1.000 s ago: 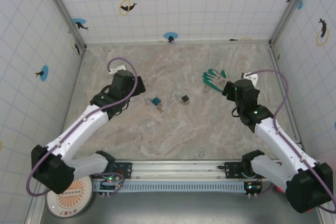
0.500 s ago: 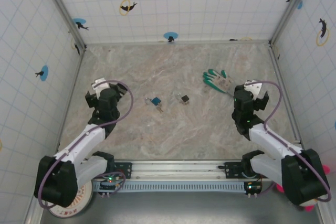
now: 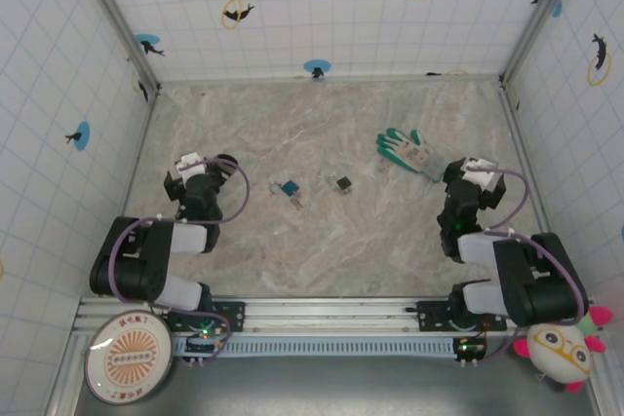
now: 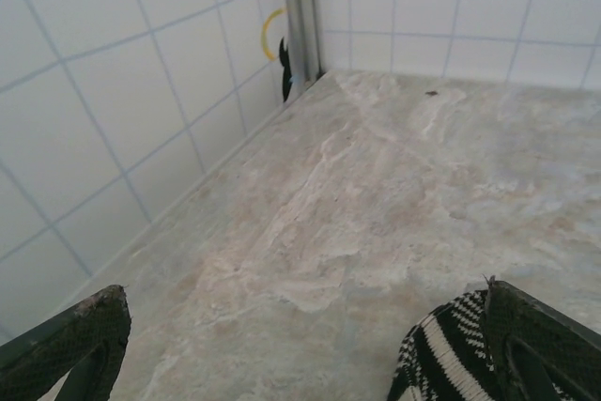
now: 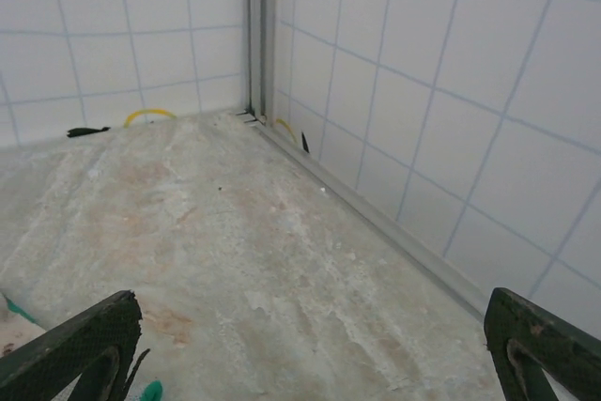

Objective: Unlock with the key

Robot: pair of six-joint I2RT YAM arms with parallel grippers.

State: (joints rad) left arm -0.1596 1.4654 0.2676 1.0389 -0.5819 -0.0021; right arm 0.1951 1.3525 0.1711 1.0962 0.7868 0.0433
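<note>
Both arms have folded back toward their bases since a second ago. Your left claw point(image 3: 188, 167) has pulled away from the middle of the table point(image 3: 322, 250) toward the left wall point(image 3: 58, 143), and your right claw point(image 3: 482, 171) has drawn back toward the right wall point(image 3: 585, 143). The key point(image 3: 297, 203), the blue padlock point(image 3: 289, 188) and the green glove point(image 3: 404, 147) lie where they did. Both claws stand wide apart and hold nothing (the left wrist view shows marble and a black-and-white striped item between its two fingers point(image 4: 70, 340), the right one mostly bare marble). The key lies flat on the marble well to the right of the left claw, and farther still to the left of the right claw. It sits just beside the padlock, on the padlock's near side, though you cannot tell whether the two touch. A small black square item point(image 3: 343, 183) lies a little past them, toward the right claw. The glove lies just ahead and to the left of the right claw. For room, the left claw has its wall close on the left, the right claw has its wall close on the right, and the marble between the claws is open apart from those few small things.
</note>
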